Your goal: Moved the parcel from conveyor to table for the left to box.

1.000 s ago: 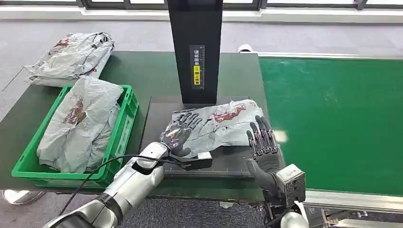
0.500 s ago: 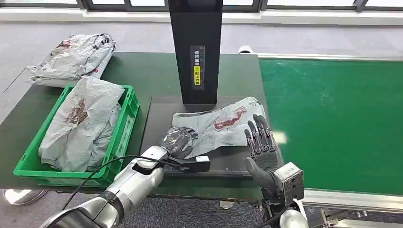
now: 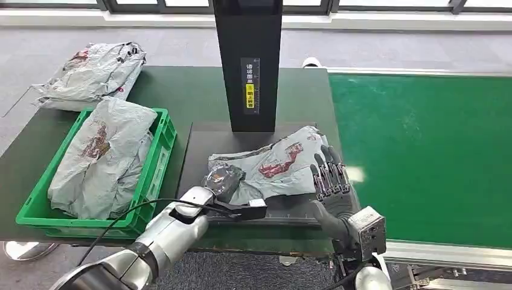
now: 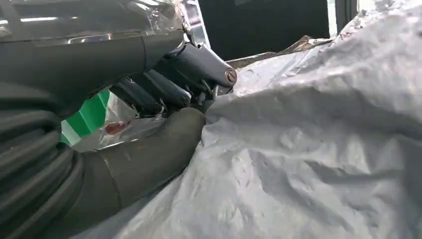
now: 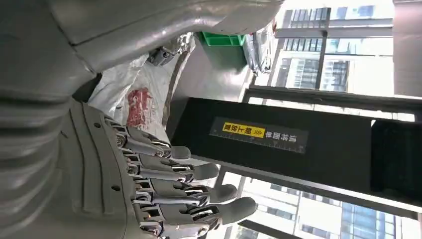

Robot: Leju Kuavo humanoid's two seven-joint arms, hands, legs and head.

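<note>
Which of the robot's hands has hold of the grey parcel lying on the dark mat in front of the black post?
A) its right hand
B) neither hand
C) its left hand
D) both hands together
C: the left hand has its fingers curled into the near edge of the grey parcel, as the left wrist view shows close up, while the right hand stands beside it with fingers straight and apart.

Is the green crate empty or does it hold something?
Not empty: the green crate holds grey parcels.
</note>
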